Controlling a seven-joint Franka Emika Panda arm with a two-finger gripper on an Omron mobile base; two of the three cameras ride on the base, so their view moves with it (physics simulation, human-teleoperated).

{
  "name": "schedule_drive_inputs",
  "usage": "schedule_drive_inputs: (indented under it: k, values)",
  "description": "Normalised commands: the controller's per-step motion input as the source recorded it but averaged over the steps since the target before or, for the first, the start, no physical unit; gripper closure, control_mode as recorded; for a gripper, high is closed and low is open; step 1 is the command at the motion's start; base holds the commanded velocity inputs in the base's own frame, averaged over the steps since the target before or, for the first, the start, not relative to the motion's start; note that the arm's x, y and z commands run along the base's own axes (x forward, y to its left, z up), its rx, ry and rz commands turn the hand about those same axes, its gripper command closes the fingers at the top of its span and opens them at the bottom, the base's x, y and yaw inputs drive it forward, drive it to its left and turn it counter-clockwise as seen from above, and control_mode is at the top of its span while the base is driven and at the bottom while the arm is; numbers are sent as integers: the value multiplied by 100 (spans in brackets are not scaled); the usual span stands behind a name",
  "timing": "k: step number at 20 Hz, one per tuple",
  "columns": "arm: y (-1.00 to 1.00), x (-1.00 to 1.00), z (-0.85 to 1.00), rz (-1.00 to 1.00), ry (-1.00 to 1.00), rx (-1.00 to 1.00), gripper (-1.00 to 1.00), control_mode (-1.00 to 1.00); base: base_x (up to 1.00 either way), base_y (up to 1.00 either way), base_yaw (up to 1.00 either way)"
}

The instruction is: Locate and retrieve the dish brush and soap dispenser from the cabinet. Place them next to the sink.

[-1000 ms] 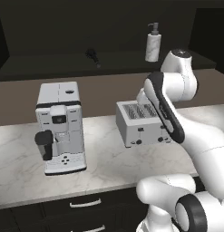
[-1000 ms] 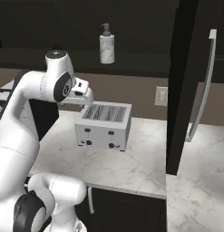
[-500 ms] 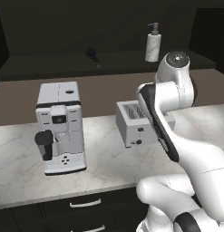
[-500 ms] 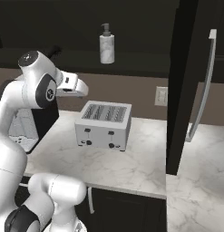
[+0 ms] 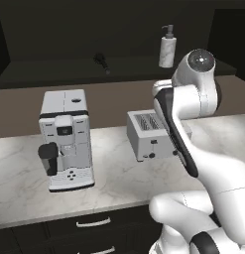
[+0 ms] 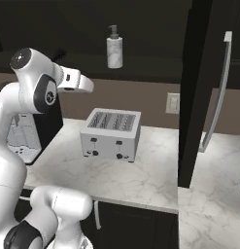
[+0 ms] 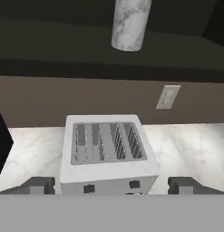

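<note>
Empty gripper (image 7: 111,185) spread wide, aimed low of the shelf.
The soap dispenser (image 5: 167,46) stands upper right in the left base view on the cabinet (image 5: 54,74) shelf, the dish brush (image 5: 101,61) lying well left of it. The hand faces the toaster (image 7: 107,154) at frame centre; reaching from here risks clipping the shelf edge or toppling the upright bottle.
</note>
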Motion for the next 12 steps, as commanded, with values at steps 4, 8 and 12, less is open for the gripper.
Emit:
schedule_drive_inputs:
  k: [4, 8, 12]
  values:
    - [-14, 3, 44, 0, -7, 2, -100, -100, 0, 0, 0]
    - [-12, 14, 45, 0, -12, 0, -100, -100, 0, 0, 0]
    - [-12, 11, 49, 3, -8, 0, -100, -100, 0, 0, 0]
